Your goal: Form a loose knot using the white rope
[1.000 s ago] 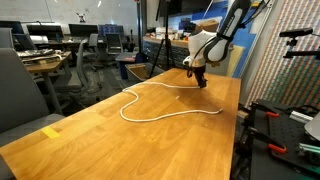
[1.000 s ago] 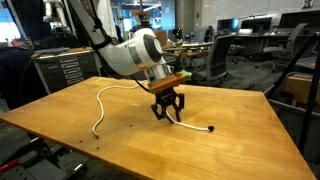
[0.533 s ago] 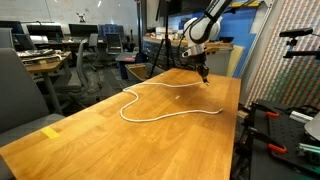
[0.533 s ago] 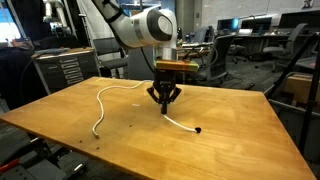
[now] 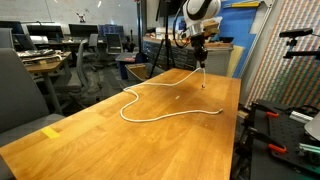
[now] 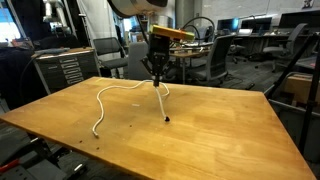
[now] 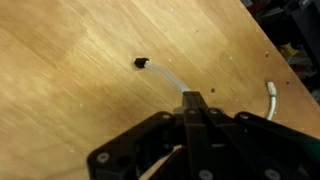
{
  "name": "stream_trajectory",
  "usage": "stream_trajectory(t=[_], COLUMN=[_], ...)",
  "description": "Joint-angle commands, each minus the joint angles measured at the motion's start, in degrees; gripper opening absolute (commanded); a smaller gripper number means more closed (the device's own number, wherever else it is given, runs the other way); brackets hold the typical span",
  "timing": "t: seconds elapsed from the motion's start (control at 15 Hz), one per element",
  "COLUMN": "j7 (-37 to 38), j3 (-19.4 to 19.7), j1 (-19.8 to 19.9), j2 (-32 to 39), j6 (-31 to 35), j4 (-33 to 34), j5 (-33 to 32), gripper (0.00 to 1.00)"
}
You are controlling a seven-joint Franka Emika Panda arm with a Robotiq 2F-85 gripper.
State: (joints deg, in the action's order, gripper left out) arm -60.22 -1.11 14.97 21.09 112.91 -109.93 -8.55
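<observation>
The white rope [image 6: 108,90] lies in loose curves on the wooden table [image 6: 220,130], and in an exterior view its curve [image 5: 150,97] runs across the tabletop. My gripper [image 6: 157,68] is shut on the white rope a short way from one end and holds it well above the table. The short free piece hangs down to its dark tip [image 6: 166,119]. From the wrist camera the rope [image 7: 170,80] leaves the shut gripper [image 7: 192,100] and ends in that dark tip [image 7: 141,62]. Another stretch of rope [image 7: 271,100] shows at the right. The gripper [image 5: 200,48] hangs high over the table's far end.
Office chairs [image 6: 222,60] and desks stand behind the table. A grey chair [image 5: 25,90] and a yellow tag [image 5: 52,131] sit at the near corner. A rack with red-handled clamps [image 5: 285,110] stands just beyond the table's edge.
The gripper has shut on the rope near its end and risen from the tabletop, lifting that end; the dark tip was dragged across the table towards the gripper.
</observation>
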Motion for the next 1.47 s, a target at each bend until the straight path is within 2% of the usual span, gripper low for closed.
stream_trajectory(t=[0.0, 0.2, 0.33, 0.53, 0.6, 0.87, 0.93, 1.0, 1.13, 1.2, 1.27, 1.33, 1.4], j7=[-5.76, -7.0, -5.74, -3.63, -2.84, 5.04, 6.6, 8.3, 9.7, 8.64, 8.94, 8.96, 9.76], j3=[-1.55, -2.83, -4.05, -6.5, -7.43, -11.43, -11.92, -12.28, -11.87, -12.47, -12.4, -12.26, -11.63], j1=[-3.18, -7.7, -11.43, -17.43, -19.45, -26.32, -27.15, -27.73, -27.59, -28.05, -27.85, -27.57, -26.91], j2=[-11.96, -18.86, -22.28, -25.83, -26.89, -22.9, -21.21, -20.18, -18.92, -19.9, -18.83, -18.04, -19.02], j6=[-0.44, -3.34, -7.69, -12.69, -12.15, -10.19, -8.85, -6.92, -2.48, -5.56, -4.07, -3.36, -2.58], j4=[-8.4, -12.24, -13.83, -15.94, -16.95, -16.87, -17.07, -17.64, -19.63, -18.42, -18.97, -19.23, -20.28], j5=[3.93, 6.39, 9.09, 15.91, 19.17, 28.43, 29.18, 29.54, 28.76, 27.98, 27.97, 27.97, 26.61], gripper=[0.01, 0.01, 0.01, 0.01, 0.01, 0.01, 0.27, 0.27, 0.41, 0.23, 0.32, 0.64, 0.66])
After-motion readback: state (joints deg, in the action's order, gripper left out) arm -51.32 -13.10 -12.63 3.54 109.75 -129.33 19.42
